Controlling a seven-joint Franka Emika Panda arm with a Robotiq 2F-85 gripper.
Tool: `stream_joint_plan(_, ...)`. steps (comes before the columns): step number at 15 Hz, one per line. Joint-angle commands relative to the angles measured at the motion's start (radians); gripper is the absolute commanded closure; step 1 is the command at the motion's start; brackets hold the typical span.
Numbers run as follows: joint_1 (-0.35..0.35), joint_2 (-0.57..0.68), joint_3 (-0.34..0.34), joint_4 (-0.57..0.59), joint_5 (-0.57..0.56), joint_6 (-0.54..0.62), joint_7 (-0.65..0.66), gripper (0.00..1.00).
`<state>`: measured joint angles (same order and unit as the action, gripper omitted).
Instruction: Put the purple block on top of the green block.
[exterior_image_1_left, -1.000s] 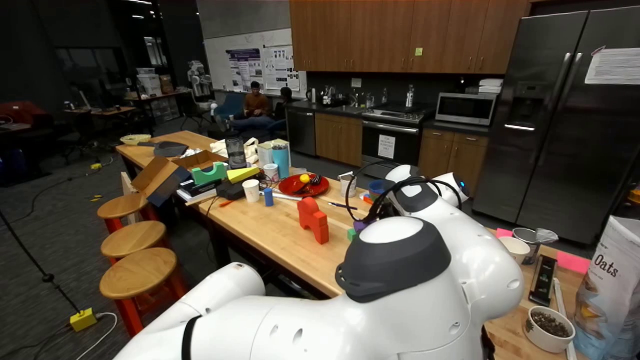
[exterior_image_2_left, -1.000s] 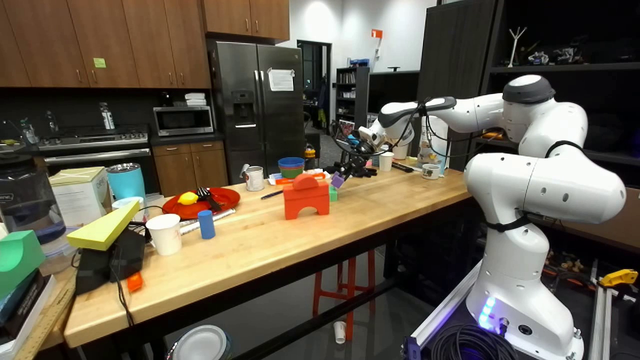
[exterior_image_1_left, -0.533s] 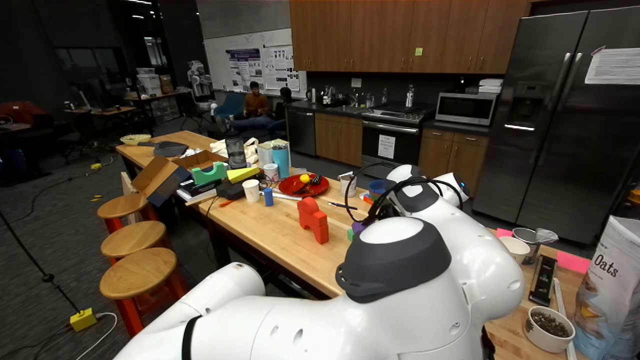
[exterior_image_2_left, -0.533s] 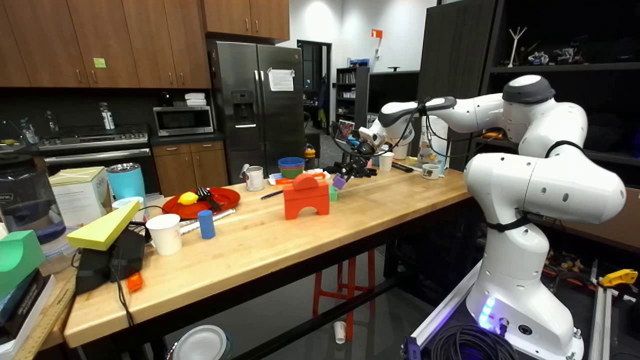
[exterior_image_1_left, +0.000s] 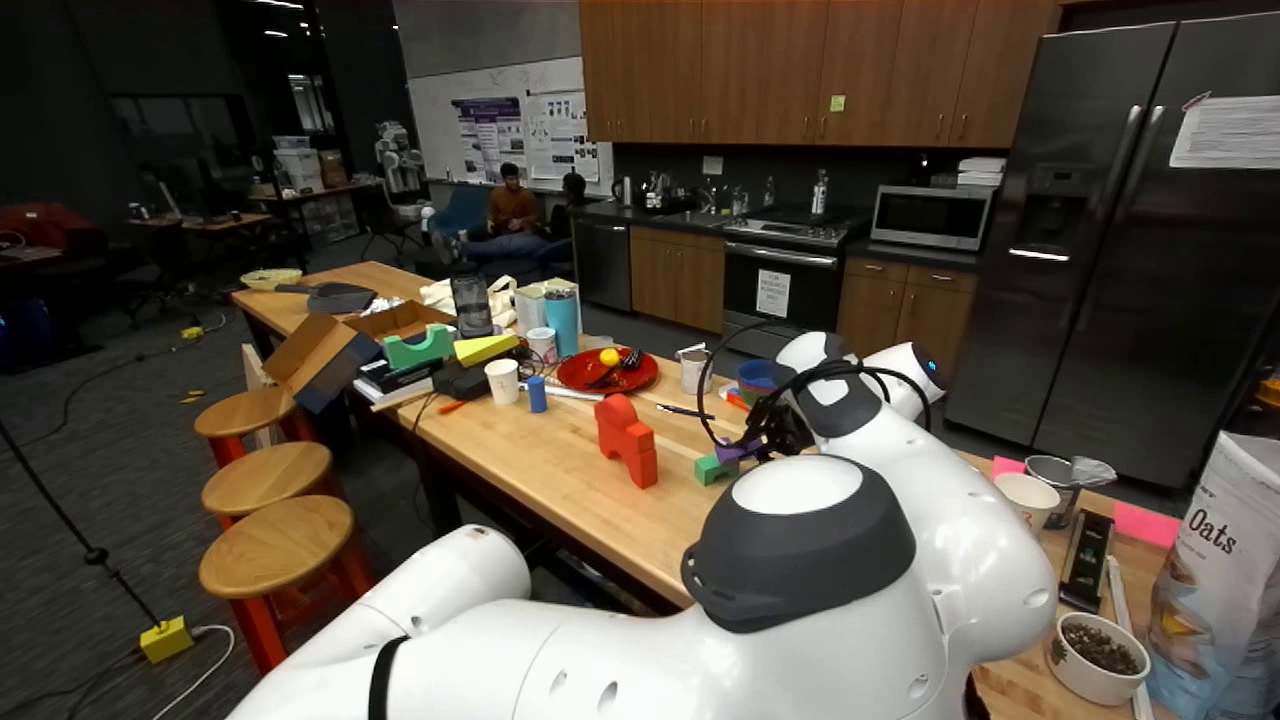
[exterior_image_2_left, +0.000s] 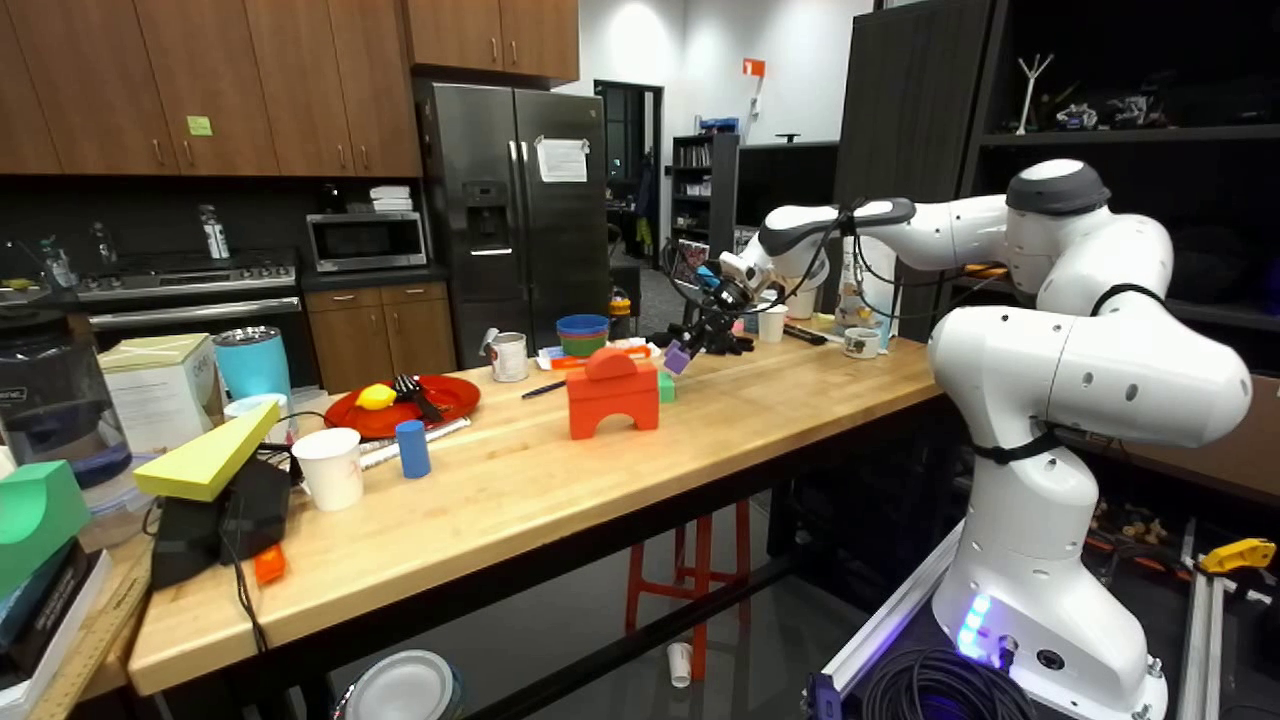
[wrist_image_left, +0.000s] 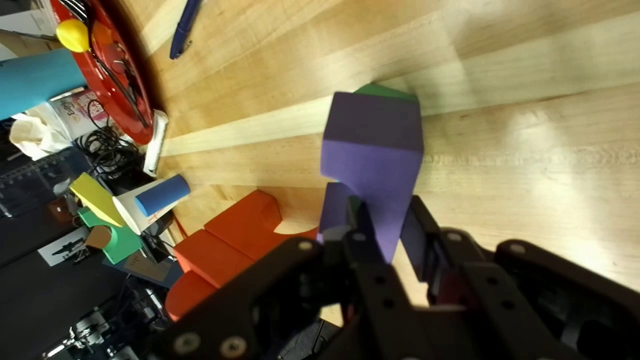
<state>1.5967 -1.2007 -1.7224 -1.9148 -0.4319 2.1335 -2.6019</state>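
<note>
Holding the purple block (wrist_image_left: 375, 150) tilted close to the green block (exterior_image_1_left: 708, 470), not yet stacked

Clamped in the hand (wrist_image_left: 387, 212), gripped from two opposite sides. Seemingly off the tabletop (exterior_image_2_left: 480, 500), canted rather than level in both exterior views, and just beside or partly over the green block. Impossible to tell whether touching (with the green block reduced to a sliver behind the purple in the wrist view, and partly hidden by the orange-red block (exterior_image_2_left: 612, 395) in an exterior view).

Judging by looks, likely light, stiff and hard to damage, but perhaps smooth enough to swivel if bumped. Best held by the parallel sides, well back from the face meant for landing. Probably in need of levelling before release, to avoid landing on an edge and sliding off.

Extended over the tabletop from the right of an exterior view, by way of the white arm (exterior_image_2_left: 1090, 345), bent high and then angled down toward the hand. At the tip, aimed obliquely at the tabletop, not straight down.
</note>
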Motion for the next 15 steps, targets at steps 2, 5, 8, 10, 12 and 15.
stream_joint_plan(2,-0.012,-0.067,0.056,0.011,-0.094,-0.002,0.000,0.95)
stream_joint_plan(5,-0.004,-0.043,0.039,0.009,-0.077,0.008,0.000,0.78)
stream_joint_plan(8,-0.010,-0.051,0.046,0.009,-0.080,0.011,0.000,0.78)
stream_joint_plan(10,-0.011,-0.052,0.046,0.009,-0.080,0.011,0.000,0.78)
stream_joint_plan(12,-0.011,-0.052,0.046,0.009,-0.080,0.012,0.000,0.95)
stream_joint_plan(15,0.019,-0.056,0.092,0.042,-0.147,-0.050,-0.001,0.95)
